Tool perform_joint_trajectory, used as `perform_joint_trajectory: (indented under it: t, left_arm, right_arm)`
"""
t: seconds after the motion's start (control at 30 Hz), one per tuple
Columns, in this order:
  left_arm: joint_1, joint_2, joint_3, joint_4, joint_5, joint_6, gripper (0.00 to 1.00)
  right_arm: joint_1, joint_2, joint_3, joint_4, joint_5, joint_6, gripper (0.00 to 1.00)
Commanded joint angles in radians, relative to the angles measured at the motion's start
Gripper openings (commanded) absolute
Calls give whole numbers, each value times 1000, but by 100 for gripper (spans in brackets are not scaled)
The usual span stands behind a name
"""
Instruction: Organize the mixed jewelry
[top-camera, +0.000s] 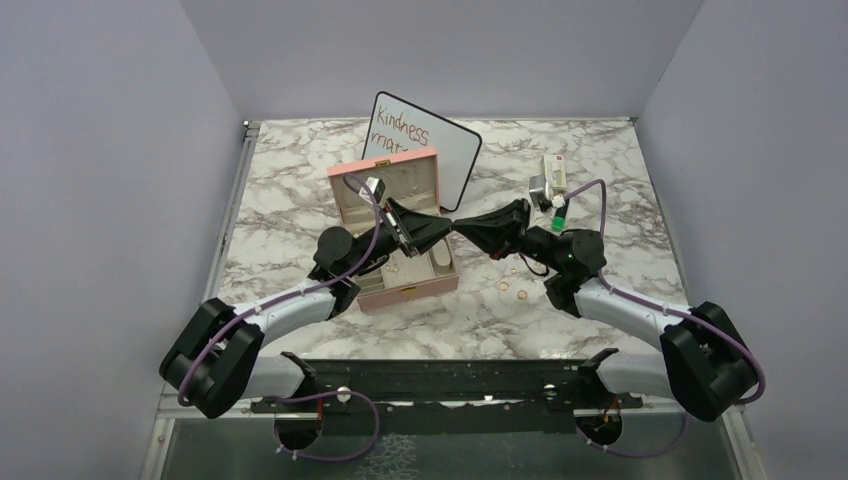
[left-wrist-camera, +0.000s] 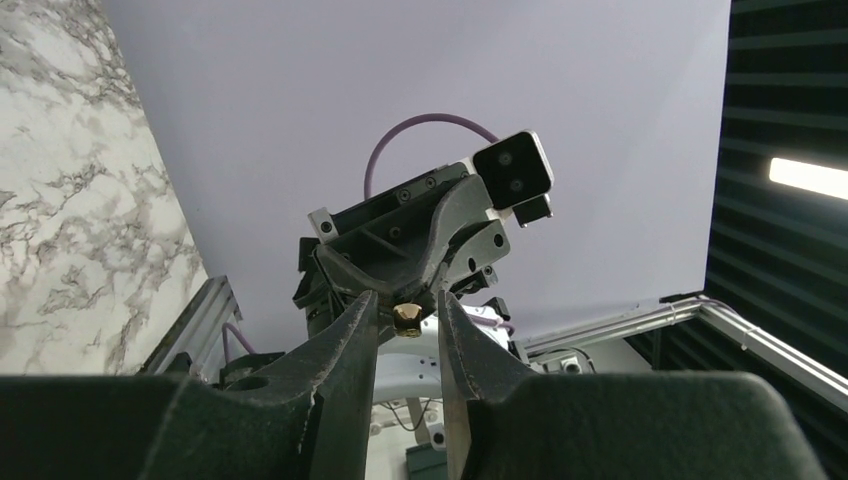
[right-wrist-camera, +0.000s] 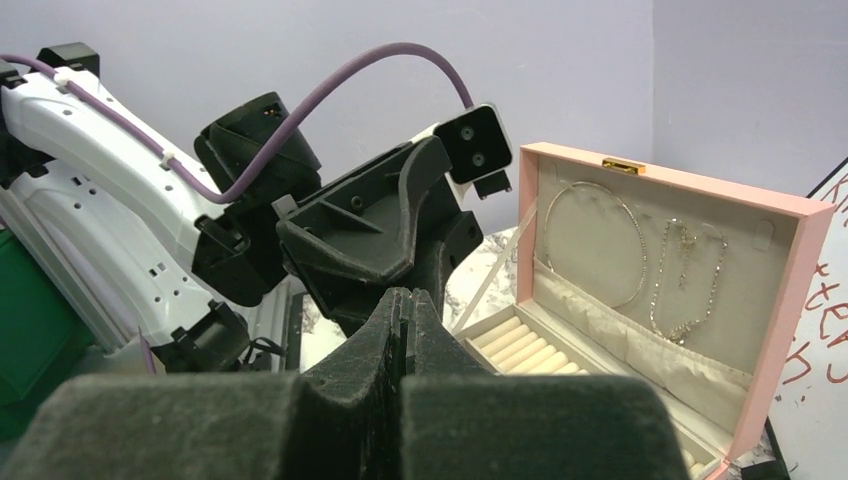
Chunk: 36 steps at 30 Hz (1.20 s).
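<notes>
Tip to tip above the marble counter (top-camera: 620, 140), right by the near right corner of the open pink jewellery box (top-camera: 400, 292). My right end effector (right-wrist-camera: 402, 305) is pinched tight. The left wrist view shows a tiny gold-coloured stud-like bit (left-wrist-camera: 406, 318) at its very tip, so I judge that bit to be clamped there. My left end effector (top-camera: 446, 226) stands slightly open, one finger either side of the bit, neither touching it as far as I can see. So the bit lies dead ahead of my left, in the gap. It points end-on at the left wrist camera, apparently along my right's fingers, though it is too small to be sure of its long axis. The loose gold-coloured rings (top-camera: 504, 287) lie on the counter nearer my right arm.
</notes>
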Motion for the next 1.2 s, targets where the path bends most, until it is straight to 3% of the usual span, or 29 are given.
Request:
perform_joint_trajectory:
  t: [0.0,0.53,0.57,0.67,0.83,1.03,1.17]
  left_arm:
    - [-5,15,13,46,46,-1,29]
    - [-5,-2,3,45,25,24,10]
    - [-5,-3,0,43,22,26,10]
    - [-2,-9,-3,17,15,44,10]
    - [64,-62,-16,-77,25,95,10]
    - [164,-186,21,-401,68,254,10]
    - [184,-233,143,-841,52,484,10]
  right_arm:
    - [3,-26,-8,24,-27,-23,1]
    - [3,-37,-7,-18,-12,-28,1]
    - [4,-38,-3,-30,-9,-24,5]
    - [2,-49,42,-158,-19,-14,38]
    - [2,-122,53,-343,-6,-46,56]
    - [2,-256,-12,-499,103,-38,64]
    - [2,-303,-19,-656,181,-17,64]
